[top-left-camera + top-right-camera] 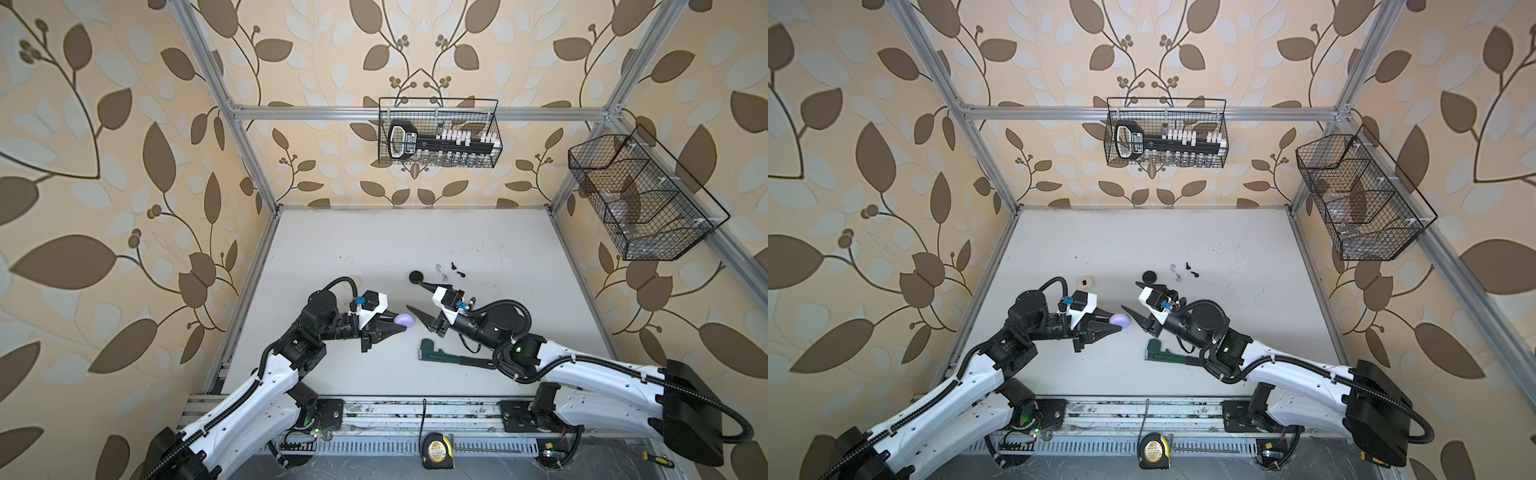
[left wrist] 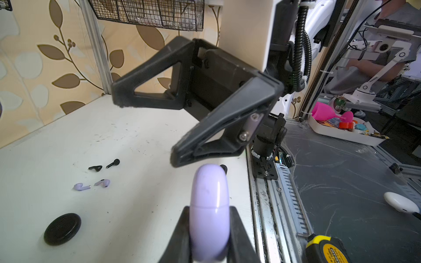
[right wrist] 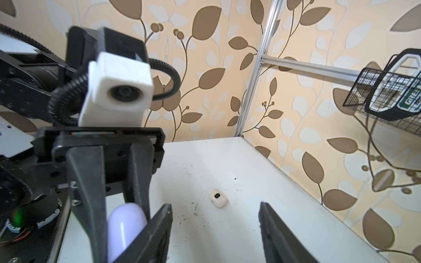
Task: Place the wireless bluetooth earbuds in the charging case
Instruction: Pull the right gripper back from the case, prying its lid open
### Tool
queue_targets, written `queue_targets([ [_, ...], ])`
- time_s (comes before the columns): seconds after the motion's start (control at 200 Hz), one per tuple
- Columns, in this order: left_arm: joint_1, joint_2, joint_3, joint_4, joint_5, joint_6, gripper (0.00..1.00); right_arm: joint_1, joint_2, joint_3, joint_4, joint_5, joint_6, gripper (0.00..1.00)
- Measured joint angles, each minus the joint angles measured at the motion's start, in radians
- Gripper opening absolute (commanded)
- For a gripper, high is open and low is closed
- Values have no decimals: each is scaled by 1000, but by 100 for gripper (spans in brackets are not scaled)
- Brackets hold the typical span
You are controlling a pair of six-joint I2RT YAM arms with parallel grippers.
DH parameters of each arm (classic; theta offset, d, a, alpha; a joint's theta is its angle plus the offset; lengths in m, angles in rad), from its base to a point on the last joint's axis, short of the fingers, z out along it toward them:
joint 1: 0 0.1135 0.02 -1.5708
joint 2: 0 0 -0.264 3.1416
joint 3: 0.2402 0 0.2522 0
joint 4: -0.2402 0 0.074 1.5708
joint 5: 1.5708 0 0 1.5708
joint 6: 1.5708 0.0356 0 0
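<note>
My left gripper (image 1: 402,325) is shut on a closed lavender charging case (image 1: 405,320) (image 2: 209,216), held above the table's middle. My right gripper (image 1: 414,295) (image 3: 215,211) faces it, open and empty, with one fingertip (image 2: 177,159) just beyond the case's end. Two lavender earbuds (image 1: 441,272) (image 2: 81,187) and two black earbuds (image 1: 456,269) (image 2: 113,163) lie loose on the table behind the right gripper. A closed round black case (image 1: 416,276) (image 2: 62,228) sits beside them. A small white case (image 1: 1086,282) (image 3: 218,198) lies behind my left gripper.
A green pipe wrench (image 1: 449,355) lies on the table under my right arm. A yellow tape measure (image 1: 436,451) sits on the front rail. Wire baskets hang on the back wall (image 1: 438,133) and on the right wall (image 1: 640,195).
</note>
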Motion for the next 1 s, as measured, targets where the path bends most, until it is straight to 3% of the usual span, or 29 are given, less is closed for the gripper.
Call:
queue_targets([
  [0.24,0,-1,0,0,-6,0,0,27,-55,-13,-14,-24,-9,64],
  [0.68,2,-13,0,-15,-51,0,0,49,37,-16,-9,-20,-22,60],
  [1.0,1,-17,0,-16,-68,0,0,-7,13,-37,6,8,9,56],
])
